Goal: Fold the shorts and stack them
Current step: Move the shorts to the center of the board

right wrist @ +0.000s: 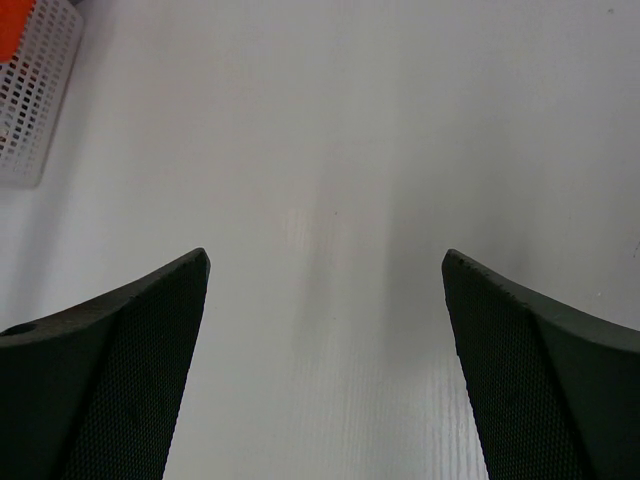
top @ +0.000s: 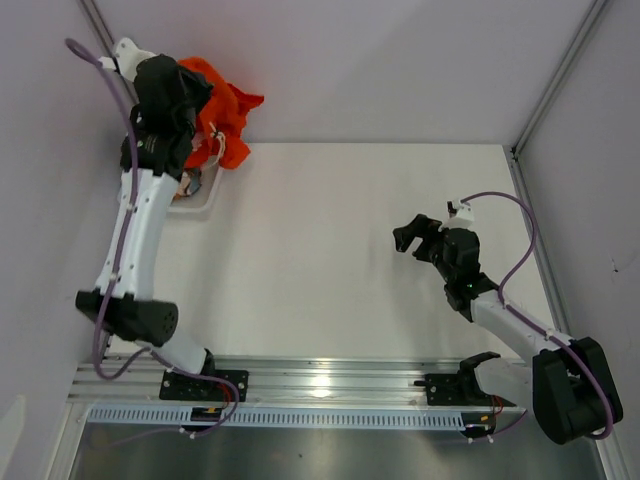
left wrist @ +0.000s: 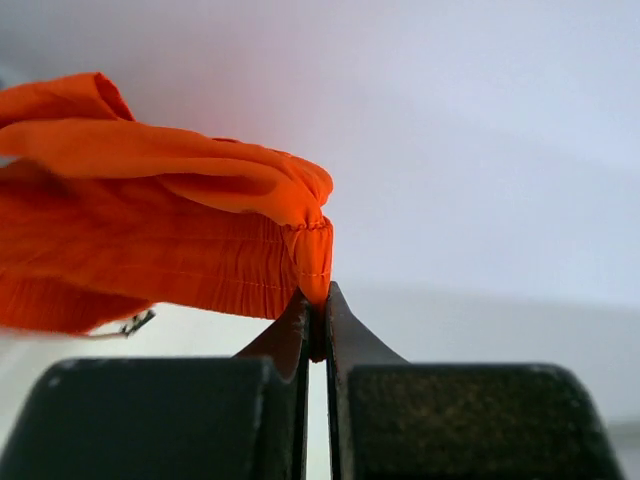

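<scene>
The bright orange shorts (top: 225, 115) hang bunched in the air at the table's far left corner, white drawstring dangling. My left gripper (top: 192, 100) is shut on them; in the left wrist view the jaws pinch the elastic waistband (left wrist: 312, 262) of the orange shorts (left wrist: 150, 240). The printed shorts show only as a small patch (top: 190, 183) inside the white basket (top: 205, 200) under the left arm. My right gripper (top: 418, 236) is open and empty, low over the bare table at right of centre; its fingers (right wrist: 120, 370) stand wide apart.
The white mesh basket sits at the table's far left edge and shows in the right wrist view's top left corner (right wrist: 30, 100). Walls close the table at back, left and right. A metal rail (top: 330, 385) with both arm bases runs along the near edge.
</scene>
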`<state>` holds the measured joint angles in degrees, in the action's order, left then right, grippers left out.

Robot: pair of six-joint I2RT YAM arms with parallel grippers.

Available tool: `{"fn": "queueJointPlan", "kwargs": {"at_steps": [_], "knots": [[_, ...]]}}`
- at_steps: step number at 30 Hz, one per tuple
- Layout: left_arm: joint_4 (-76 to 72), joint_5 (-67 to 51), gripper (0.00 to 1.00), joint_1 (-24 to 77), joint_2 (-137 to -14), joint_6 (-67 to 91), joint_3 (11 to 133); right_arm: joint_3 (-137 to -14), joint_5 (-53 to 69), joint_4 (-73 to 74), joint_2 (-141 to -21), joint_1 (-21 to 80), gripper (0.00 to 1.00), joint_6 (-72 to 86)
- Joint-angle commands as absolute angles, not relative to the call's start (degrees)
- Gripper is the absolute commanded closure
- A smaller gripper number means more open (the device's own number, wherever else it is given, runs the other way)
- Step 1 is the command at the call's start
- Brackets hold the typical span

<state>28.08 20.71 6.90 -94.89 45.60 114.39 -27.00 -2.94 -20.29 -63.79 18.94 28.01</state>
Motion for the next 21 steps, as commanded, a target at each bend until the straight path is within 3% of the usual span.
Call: {"fn": "queueJointPlan", "kwargs": {"at_steps": [1,6,14,21], "knots": [[22.16,23.99,1.00,12.73,-82.38,42.55,113.48,-28.30,-0.70,-21.01,-62.05,19.07,0.01,26.99],[14.26,26.02,1.00,21.60,-72.00,40.78,111.71,-26.55,2.55,-21.97,-57.15,19.77,0.00,25.31],[9.49,21.28,1.00,27.77,-67.59,45.17,109.34,-28.72,17.57,-21.90,-47.12,22.58,0.04,24.69],[2.64,19.42,1.00,29.88,-60.22,52.98,85.10,-37.08,18.55,-8.62,-41.22,35.47,0.04,25.93]]}}
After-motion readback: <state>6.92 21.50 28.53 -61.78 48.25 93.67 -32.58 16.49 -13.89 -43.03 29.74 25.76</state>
